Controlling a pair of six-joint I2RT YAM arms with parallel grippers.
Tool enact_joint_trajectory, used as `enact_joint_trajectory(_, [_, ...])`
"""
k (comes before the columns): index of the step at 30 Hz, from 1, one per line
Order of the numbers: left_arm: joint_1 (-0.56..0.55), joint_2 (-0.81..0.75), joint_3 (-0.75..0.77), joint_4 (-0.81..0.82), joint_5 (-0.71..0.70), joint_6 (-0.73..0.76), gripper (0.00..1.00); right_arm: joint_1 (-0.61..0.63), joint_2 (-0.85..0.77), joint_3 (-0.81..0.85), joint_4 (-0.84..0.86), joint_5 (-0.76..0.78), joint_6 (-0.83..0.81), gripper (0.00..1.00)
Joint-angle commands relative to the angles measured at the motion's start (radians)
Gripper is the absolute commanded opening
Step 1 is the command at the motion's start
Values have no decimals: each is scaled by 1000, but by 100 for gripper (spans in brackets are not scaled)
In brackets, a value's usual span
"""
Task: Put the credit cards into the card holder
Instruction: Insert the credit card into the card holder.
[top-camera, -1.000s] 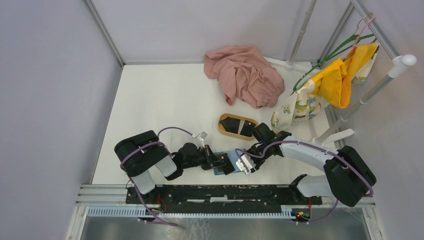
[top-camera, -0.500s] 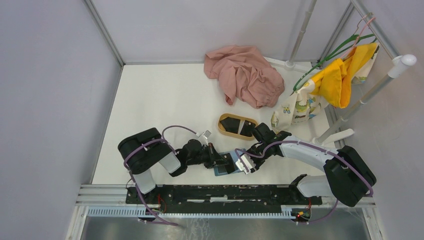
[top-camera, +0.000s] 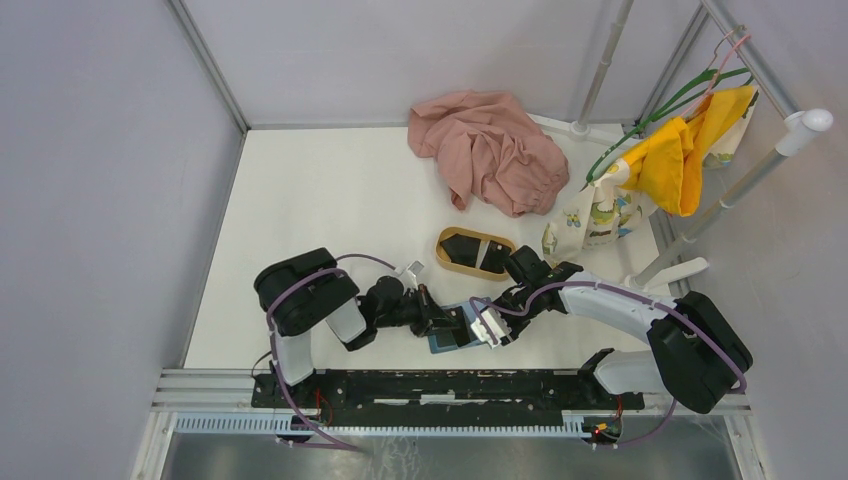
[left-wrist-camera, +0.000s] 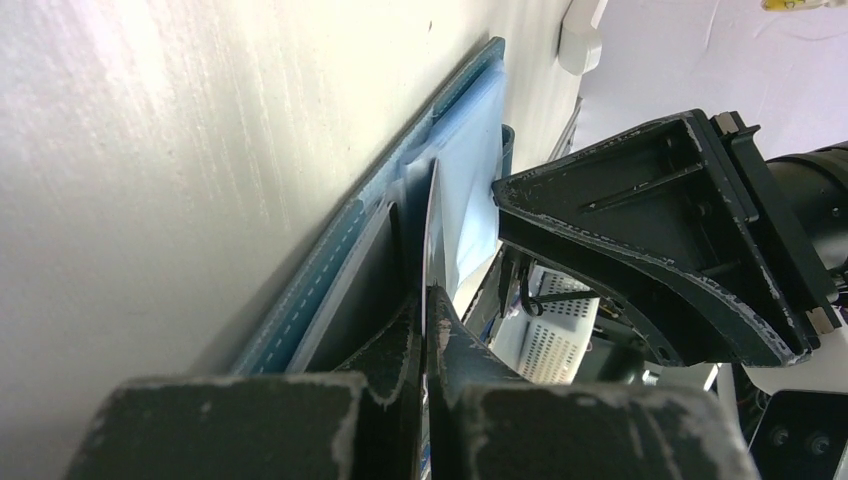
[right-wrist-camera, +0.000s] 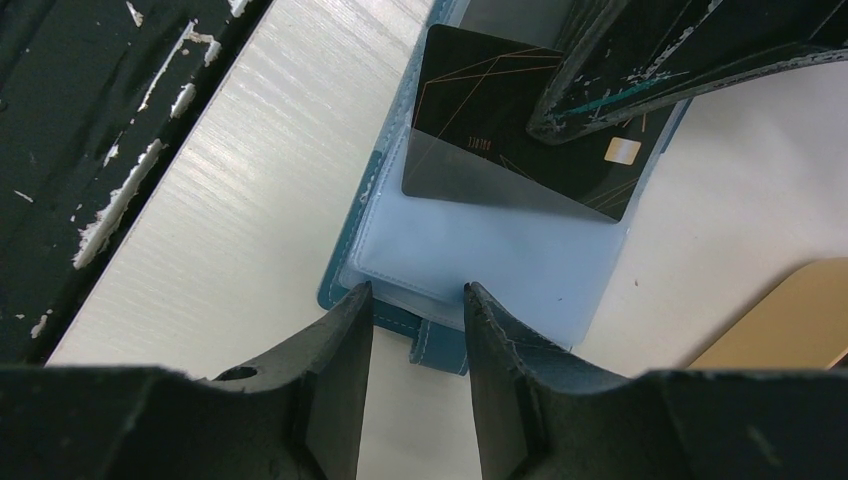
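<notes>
The teal-blue card holder (right-wrist-camera: 500, 270) lies open on the table near the front edge, its lighter inside up; it also shows in the top view (top-camera: 440, 341). A black credit card (right-wrist-camera: 520, 130) sits partly under a clear pocket of the holder. My left gripper (left-wrist-camera: 425, 300) is shut on this card, seen edge-on (left-wrist-camera: 432, 225), low over the holder (left-wrist-camera: 465, 170). My right gripper (right-wrist-camera: 415, 298) is open, its fingertips (right-wrist-camera: 352, 300) at the holder's near edge, straddling the snap tab. More black cards (top-camera: 478, 252) lie in the oval tan tray (top-camera: 446, 263).
A pink cloth (top-camera: 490, 148) lies at the back. A yellow cloth (top-camera: 690, 150) and a patterned cloth (top-camera: 590, 215) hang on a rack at the right. A black rail (top-camera: 450, 385) runs along the front edge. Both grippers (top-camera: 458, 325) (top-camera: 487, 328) nearly touch.
The left arm's elbow and upper links have swung to the right while its gripper stays at the holder with the card. The right arm has not moved.
</notes>
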Motion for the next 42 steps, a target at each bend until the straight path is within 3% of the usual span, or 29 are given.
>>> enact_joint_trajectory(1, [-1, 72, -1, 11, 47, -44, 2, 6, 8, 16, -9, 22, 19, 44])
enact_joint_trajectory(6, [3, 90, 25, 8, 64, -34, 3, 6, 8, 16, -4, 19, 24, 46])
enact_joint_trajectory(12, [3, 72, 77, -118, 59, 25, 18, 5, -4, 30, -6, -8, 48, 51])
enact_joint_trajectory(18, [5, 88, 93, -140, 61, 35, 21, 11, -69, 45, -24, -208, 50, 53])
enact_joint_trajectory(22, [5, 92, 99, -143, 60, 36, 22, 57, -95, 23, 80, -264, 133, 32])
enact_joint_trajectory(24, [4, 91, 101, -145, 58, 38, 23, 100, -103, 2, 186, -238, 230, 20])
enact_joint_trajectory(26, [4, 91, 102, -145, 56, 40, 23, 139, -102, -12, 274, -200, 310, 15])
enact_joint_trajectory(34, [5, 79, 112, -174, 54, 47, 25, 320, -15, -8, 452, 96, 470, 12])
enact_joint_trajectory(42, [3, 66, 116, -202, 50, 59, 27, 410, 52, 12, 455, 329, 452, 12])
